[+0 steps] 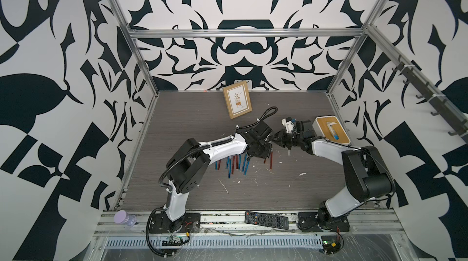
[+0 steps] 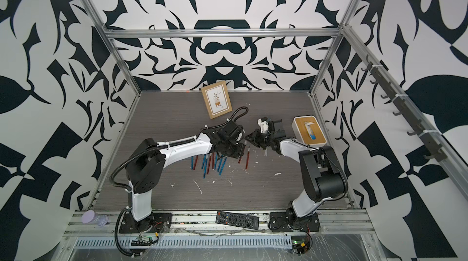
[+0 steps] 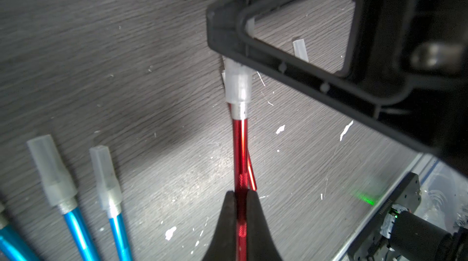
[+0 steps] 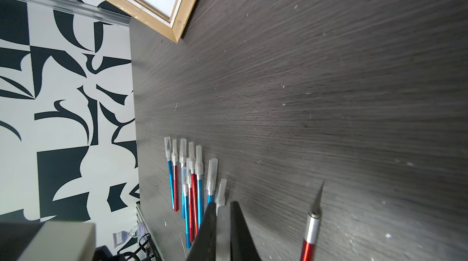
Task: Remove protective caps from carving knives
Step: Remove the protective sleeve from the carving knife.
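Observation:
In the left wrist view my left gripper (image 3: 240,193) is shut on the handle of a red carving knife (image 3: 240,150). A translucent protective cap (image 3: 238,84) sits over that knife's silver collar. The cap's far end is pinched between the black fingers (image 3: 298,79) of my right gripper. My right gripper (image 4: 223,205) is shut on this whitish cap (image 4: 223,229). Both grippers meet above mid-table in both top views, left gripper (image 1: 270,144), right gripper (image 1: 278,137). Several capped blue and red knives (image 1: 233,163) lie below the left arm. One uncapped red knife (image 4: 312,226) lies apart.
A loose cap (image 1: 288,152) lies on the table near the right arm. A framed picture (image 1: 237,99) lies at the back. A white box with a wooden lid (image 1: 331,130) stands at the right. A black remote (image 1: 266,220) and a purple hourglass (image 1: 125,218) rest on the front rail.

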Controlling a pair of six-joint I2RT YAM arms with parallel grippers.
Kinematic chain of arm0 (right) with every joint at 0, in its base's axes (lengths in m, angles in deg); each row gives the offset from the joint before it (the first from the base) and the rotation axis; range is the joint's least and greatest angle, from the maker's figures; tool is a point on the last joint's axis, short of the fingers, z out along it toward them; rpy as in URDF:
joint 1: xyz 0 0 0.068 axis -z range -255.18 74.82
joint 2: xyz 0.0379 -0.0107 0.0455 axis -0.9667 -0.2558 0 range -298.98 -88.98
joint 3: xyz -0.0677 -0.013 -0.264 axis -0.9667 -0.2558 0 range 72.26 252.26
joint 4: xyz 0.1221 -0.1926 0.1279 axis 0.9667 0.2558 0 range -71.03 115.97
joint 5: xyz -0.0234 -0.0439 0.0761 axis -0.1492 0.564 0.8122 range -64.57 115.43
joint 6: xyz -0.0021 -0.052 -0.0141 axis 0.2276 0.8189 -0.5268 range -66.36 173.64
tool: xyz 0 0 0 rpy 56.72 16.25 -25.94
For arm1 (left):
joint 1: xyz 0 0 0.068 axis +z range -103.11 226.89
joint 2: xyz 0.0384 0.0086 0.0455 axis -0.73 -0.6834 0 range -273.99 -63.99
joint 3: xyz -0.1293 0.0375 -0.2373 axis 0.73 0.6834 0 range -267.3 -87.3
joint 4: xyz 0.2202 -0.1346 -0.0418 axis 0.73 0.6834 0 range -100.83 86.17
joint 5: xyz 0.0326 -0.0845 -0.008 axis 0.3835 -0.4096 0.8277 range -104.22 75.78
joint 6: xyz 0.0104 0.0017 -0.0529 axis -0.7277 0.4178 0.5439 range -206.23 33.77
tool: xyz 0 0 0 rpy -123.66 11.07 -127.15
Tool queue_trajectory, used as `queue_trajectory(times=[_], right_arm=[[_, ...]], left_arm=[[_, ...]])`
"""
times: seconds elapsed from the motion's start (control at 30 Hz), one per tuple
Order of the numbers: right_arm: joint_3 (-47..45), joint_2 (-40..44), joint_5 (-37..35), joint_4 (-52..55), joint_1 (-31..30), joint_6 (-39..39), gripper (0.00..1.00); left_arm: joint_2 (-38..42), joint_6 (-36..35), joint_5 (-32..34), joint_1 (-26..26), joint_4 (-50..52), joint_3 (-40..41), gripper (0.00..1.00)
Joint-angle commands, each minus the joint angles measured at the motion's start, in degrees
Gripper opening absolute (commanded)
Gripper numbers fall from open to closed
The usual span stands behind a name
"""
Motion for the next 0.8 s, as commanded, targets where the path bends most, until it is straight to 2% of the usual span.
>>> queue_trajectory(times=[0.0, 0.77], right_arm=[[0.46, 0.11, -0.73, -1.01, 1.05, 0.18, 0.07], [3.95, -0.85, 0.22, -0.86, 6.18, 0.41, 0.05]], left_arm=[[0.81, -1.19, -0.08, 0.08, 0.65, -0.44, 0.00], [-0.65, -3.19, -1.49, -1.40, 3.91, -0.89, 0.01]])
